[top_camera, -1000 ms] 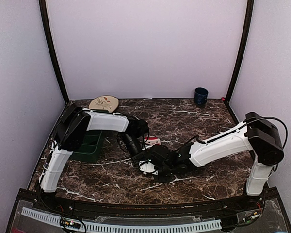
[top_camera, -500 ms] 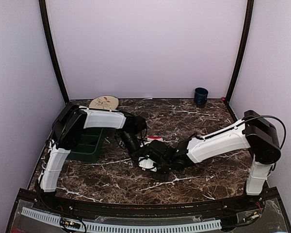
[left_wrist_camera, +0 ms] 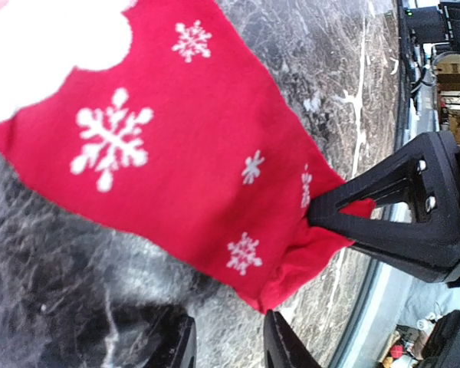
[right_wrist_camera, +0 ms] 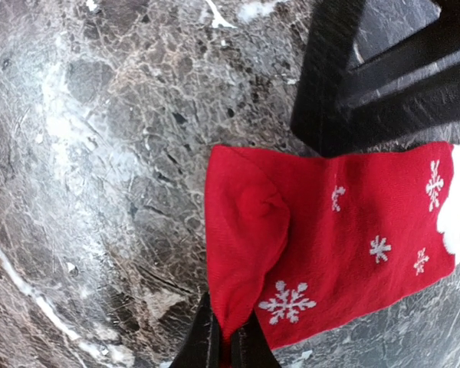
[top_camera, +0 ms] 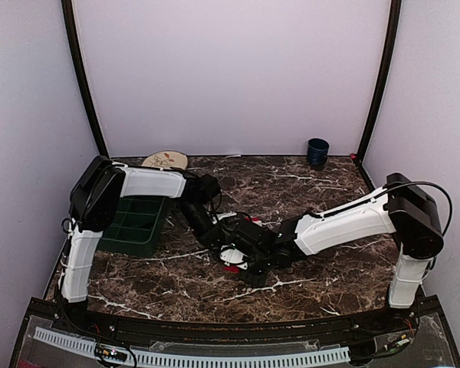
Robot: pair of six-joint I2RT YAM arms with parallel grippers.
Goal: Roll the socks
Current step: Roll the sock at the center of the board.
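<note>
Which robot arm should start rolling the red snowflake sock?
Probably the right. The right gripper is pinched shut on the end of the red sock, where the fabric is already folded over. The left gripper stands open beside the sock, holding nothing.

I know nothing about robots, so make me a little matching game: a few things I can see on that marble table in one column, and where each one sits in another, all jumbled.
Things:
1. red sock
2. blue cup
3. green tray
4. round plate

Places:
A. far back, on the left
B. in the middle, one edge pinched in the right hand
C. far back, right corner
D. left edge, about halfway back

Pairs: 1-B, 2-C, 3-D, 4-A
</note>
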